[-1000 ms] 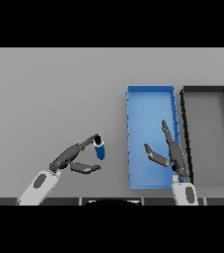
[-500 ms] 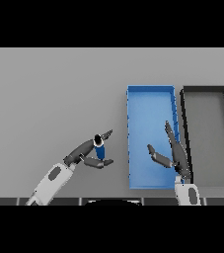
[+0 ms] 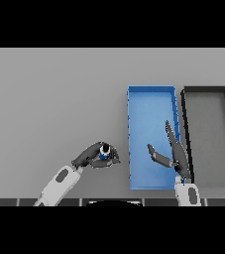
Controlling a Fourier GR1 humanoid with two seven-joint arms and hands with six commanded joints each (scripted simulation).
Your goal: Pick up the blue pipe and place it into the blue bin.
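Grey tabletop (image 3: 59, 99) fills the head view you are looking down on. Near the lower middle of it, to the left of the bins, stands the blue pipe (image 3: 104, 154), a short blue piece with a pale, dark-centred end facing up toward you. Your left hand (image 3: 95, 158) is wrapped around it, dark fingers curling along one side and the thumb closing in from the other, so the pipe sits gripped between them; you cannot tell whether it is lifted off the table or touching it. The white and grey left arm runs down from that hand to the lower left. Just beside the pipe on the right lies the blue bin (image 3: 151, 90), a long, shallow tray. Your right hand (image 3: 171, 154) hangs over the bin's lower right part, fingers straight and spread, thumb angled out to the left, holding nothing. Right of the blue bin, close alongside it, sits a black bin (image 3: 206, 89) of similar shape.
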